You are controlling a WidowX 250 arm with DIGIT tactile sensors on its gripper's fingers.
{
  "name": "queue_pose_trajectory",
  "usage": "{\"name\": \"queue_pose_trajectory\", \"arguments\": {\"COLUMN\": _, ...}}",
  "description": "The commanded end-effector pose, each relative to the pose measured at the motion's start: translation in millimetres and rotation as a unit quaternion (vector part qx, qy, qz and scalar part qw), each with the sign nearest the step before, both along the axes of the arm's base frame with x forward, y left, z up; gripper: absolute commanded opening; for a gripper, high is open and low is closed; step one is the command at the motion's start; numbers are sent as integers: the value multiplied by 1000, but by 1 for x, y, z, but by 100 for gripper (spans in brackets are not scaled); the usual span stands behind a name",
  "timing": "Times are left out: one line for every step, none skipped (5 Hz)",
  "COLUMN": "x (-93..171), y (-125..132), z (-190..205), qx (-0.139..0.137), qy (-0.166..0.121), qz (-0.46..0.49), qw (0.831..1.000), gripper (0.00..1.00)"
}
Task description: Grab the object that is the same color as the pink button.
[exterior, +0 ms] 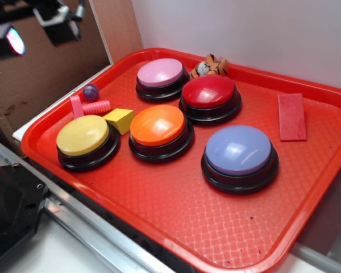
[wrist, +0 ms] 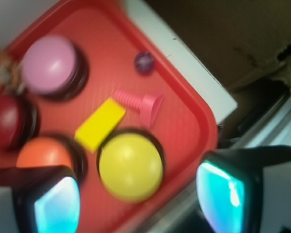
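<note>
On the red tray point(exterior: 176, 227) sit five dome buttons, the pink button point(exterior: 160, 73) at the back. The pink bolt point(exterior: 90, 106) lies near the left rim, between the purple ball point(exterior: 90, 91) and the yellow block point(exterior: 120, 120). My pincer point(wrist: 138, 196) hangs wide, holding nothing. I read no writing.

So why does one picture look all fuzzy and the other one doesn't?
The wrist view is smeared, so the pink button and pink bolt toy have soft edges, and the gripper fingertips glow teal; the exterior view is sharp, with shiny highlights on the button domes.
</note>
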State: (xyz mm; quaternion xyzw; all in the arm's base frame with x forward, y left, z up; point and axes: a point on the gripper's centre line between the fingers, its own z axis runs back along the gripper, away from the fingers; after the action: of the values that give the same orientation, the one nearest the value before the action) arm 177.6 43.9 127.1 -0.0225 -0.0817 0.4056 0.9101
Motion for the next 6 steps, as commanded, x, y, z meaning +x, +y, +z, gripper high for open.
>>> {"name": "queue_pose_trajectory", "arguments": {"x": 25, "y": 32, "z": -54, "qx": 19, "qy": -38, "qz": 128, "qw": 991, "gripper": 100}}
{"name": "queue_pose_trajectory", "arguments": {"x": 31, "y": 34, "z": -77, "qx": 40, "qy": -43, "qz": 143, "qw": 988, "gripper": 100}}
{"name": "queue_pose_trajectory", "arguments": {"x": 28, "y": 34, "z": -91, "qx": 38, "qy": -32, "qz": 144, "qw": 988, "gripper": 100}}
{"name": "queue_pose_trajectory", "arguments": {"x": 29, "y": 31, "z": -102, "qx": 48, "qy": -34, "qz": 147, "qw": 987, "gripper": 75}}
{"name": "queue_pose_trajectory", "arguments": {"x": 28, "y": 29, "z": -104, "qx": 48, "qy": -43, "qz": 147, "qw": 987, "gripper": 0}}
{"name": "queue_pose_trajectory", "arguments": {"x": 28, "y": 29, "z": -104, "qx": 51, "qy": -45, "qz": 144, "qw": 987, "gripper": 0}}
